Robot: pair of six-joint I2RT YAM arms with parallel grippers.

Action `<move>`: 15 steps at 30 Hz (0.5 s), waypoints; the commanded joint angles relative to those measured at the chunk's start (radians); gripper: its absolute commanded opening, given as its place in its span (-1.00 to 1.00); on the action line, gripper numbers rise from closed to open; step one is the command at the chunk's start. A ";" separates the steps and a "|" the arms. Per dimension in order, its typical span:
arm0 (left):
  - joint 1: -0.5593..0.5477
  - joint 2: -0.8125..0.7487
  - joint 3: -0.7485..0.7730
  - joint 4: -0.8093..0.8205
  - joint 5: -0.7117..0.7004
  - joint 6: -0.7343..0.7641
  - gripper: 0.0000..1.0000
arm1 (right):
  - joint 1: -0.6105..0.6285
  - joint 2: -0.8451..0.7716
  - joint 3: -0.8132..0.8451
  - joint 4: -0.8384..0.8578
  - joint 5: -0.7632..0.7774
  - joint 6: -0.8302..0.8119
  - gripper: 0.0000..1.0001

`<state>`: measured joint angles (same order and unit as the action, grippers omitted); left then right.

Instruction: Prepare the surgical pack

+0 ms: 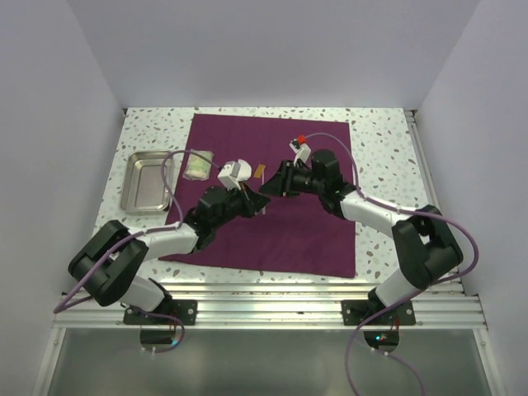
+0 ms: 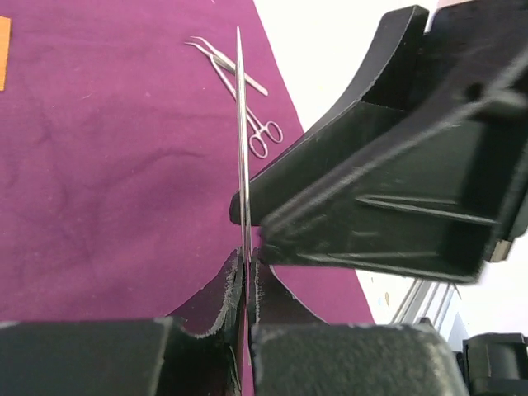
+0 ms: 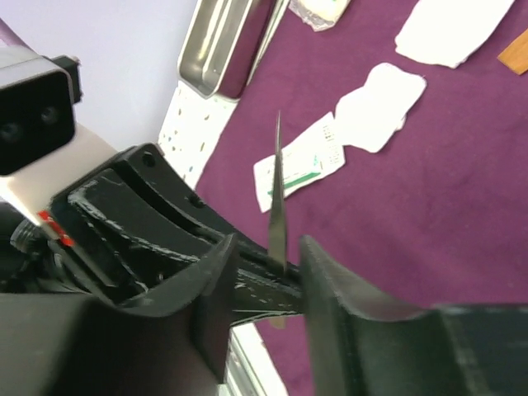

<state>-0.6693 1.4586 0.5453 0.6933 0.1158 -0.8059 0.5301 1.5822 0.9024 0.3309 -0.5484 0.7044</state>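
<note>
The plum-purple cloth [image 1: 305, 239] lies spread flat on the table. Above it the two grippers meet tip to tip. My left gripper [image 2: 245, 268] is shut on a thin steel instrument [image 2: 242, 124] that stands on edge between its pads. My right gripper [image 3: 272, 276] is open around the same instrument [image 3: 277, 190], with a wide gap on one side of the blade. In the top view the left gripper [image 1: 254, 202] and the right gripper [image 1: 268, 188] overlap over the cloth's middle. The steel tray [image 1: 147, 183] sits left of the cloth.
Two more steel instruments [image 2: 247, 99] lie on the cloth beyond my left gripper. White gauze pieces [image 3: 375, 107], a printed packet [image 3: 301, 165] and an orange packet [image 3: 516, 54] lie on the cloth to the right of the tray [image 3: 227, 41]. A pale packet [image 1: 198, 167] sits at the cloth's left edge.
</note>
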 commanded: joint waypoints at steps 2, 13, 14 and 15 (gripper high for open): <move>-0.004 -0.015 -0.015 0.017 -0.067 0.007 -1.00 | 0.007 -0.068 -0.003 0.043 0.022 0.000 -0.04; 0.279 -0.234 -0.016 -0.436 -0.151 0.115 -1.00 | -0.001 -0.174 -0.011 -0.087 0.157 -0.094 0.27; 0.309 -0.256 0.037 -0.509 -0.175 0.187 -1.00 | -0.002 -0.177 -0.011 -0.092 0.154 -0.097 0.27; 0.359 -0.259 0.077 -0.684 -0.209 0.217 -1.00 | -0.004 -0.179 -0.010 -0.104 0.151 -0.106 0.27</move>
<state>-0.4030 1.2419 0.5339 0.3241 -0.0154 -0.7219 0.5316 1.4361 0.8963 0.2634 -0.4347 0.6422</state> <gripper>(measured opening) 0.018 0.633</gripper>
